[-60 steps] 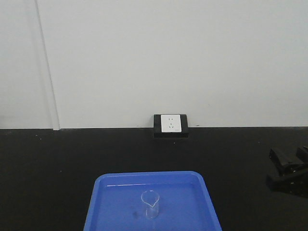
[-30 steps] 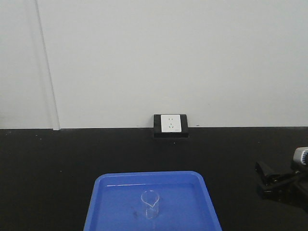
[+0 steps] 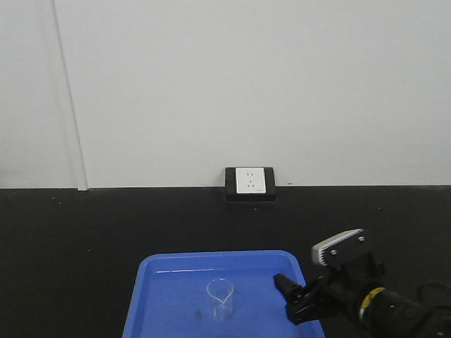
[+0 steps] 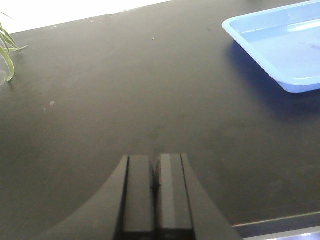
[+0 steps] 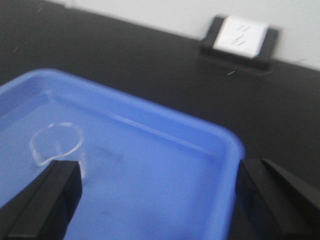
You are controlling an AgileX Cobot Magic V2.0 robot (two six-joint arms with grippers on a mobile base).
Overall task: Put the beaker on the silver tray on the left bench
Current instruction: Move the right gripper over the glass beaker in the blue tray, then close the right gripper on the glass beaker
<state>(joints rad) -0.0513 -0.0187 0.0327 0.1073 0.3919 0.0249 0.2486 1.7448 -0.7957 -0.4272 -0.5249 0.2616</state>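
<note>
1. The beaker (image 3: 220, 301) stands upright inside the blue tray (image 3: 165, 278), close to the near edge of the table (image 3: 84, 232), and nothing touches it.
2. The right claw (image 3: 297, 301) hangs at the tray's right rim with its jaws spread wide, clear of the beaker.
3. The left claw (image 4: 155, 176) has its jaws pressed together, low over black table, well apart from the tray.
4. A wall socket (image 3: 249, 182) sits at the table's far edge.
5. Green leaves (image 4: 7, 47) reach in at the far edge in the left wrist view.

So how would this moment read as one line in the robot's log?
beaker: upright in blue tray, ungrasped | right gripper: open, at tray's right rim | left gripper: shut, over black benchtop
</note>
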